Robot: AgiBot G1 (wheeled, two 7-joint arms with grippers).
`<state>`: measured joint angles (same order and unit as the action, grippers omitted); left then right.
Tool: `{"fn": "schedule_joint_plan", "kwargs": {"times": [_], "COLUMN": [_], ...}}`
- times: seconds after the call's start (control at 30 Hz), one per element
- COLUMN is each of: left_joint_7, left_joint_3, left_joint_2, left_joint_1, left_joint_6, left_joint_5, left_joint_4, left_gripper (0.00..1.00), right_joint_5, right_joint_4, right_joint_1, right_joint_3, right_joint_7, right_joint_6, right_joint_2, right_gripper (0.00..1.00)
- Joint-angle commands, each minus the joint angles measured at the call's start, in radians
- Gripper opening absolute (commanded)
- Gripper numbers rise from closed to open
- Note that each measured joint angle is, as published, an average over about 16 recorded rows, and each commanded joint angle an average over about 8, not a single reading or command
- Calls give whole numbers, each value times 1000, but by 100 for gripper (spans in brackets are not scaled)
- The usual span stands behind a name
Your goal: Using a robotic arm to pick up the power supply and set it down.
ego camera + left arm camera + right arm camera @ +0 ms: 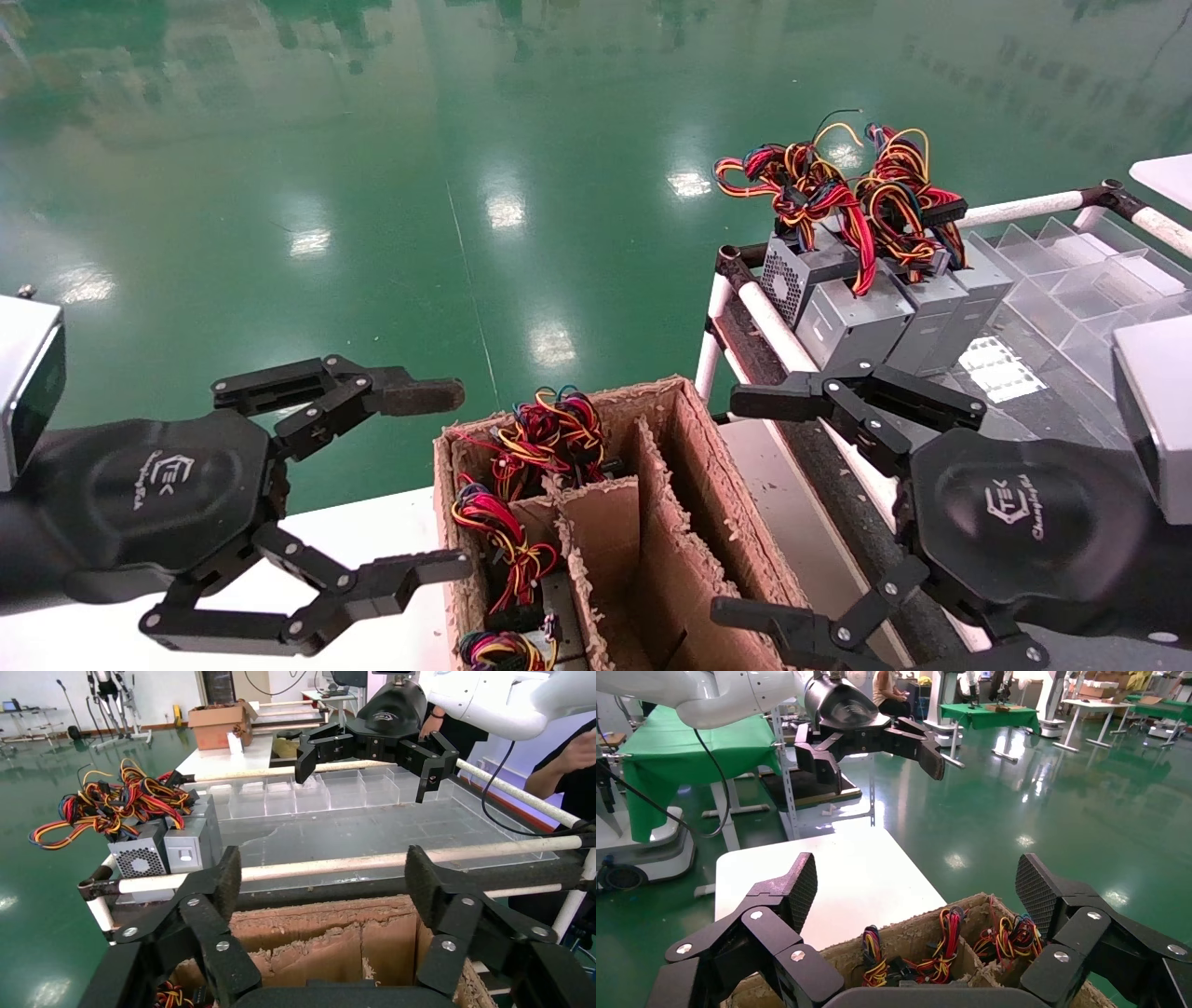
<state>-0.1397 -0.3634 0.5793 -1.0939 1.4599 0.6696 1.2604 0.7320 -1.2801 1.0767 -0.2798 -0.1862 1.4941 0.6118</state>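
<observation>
Grey power supply (843, 312) stands upright on the rack (759, 312), wires topmost.

Divided cardboard box (708, 485), white table (372, 531), clear tray (1071, 270) — green floor (372, 186)

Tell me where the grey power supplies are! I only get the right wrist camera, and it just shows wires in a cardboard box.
Observer: The power supplies stand side by side on the corner of the rack, on your right, with their wires bunched on top.
Operator: What else is on that rack?
Observer: Clear plastic divider trays lie to the right of them.
Operator: Is there room left in the box?
Observer: In the head view, the cardboard box has a compartment on the rack side that looks empty; the ones nearer the left gripper hold wire bundles. The right gripper hangs open between box and rack.
</observation>
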Motion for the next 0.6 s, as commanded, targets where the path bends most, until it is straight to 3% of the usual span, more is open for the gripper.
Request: {"fn": "schedule_joint_plan", "kwargs": {"times": [0.03,0.6], "left_joint_7": [0,0], "left_joint_3": [0,0], "left_joint_2": [0,0], "left_joint_1": [0,0], "left_joint_6": [0,0], "left_joint_5": [0,0], "left_joint_4": [0,0], "left_gripper": [0,0], "right_joint_5": [0,0], "right_joint_4": [0,0], "right_joint_1": [0,0], "right_joint_3": [0,0], "right_joint_7": [0,0], "right_joint_6": [0,0], "right_joint_2": [0,0], "right_gripper": [100,100]}}
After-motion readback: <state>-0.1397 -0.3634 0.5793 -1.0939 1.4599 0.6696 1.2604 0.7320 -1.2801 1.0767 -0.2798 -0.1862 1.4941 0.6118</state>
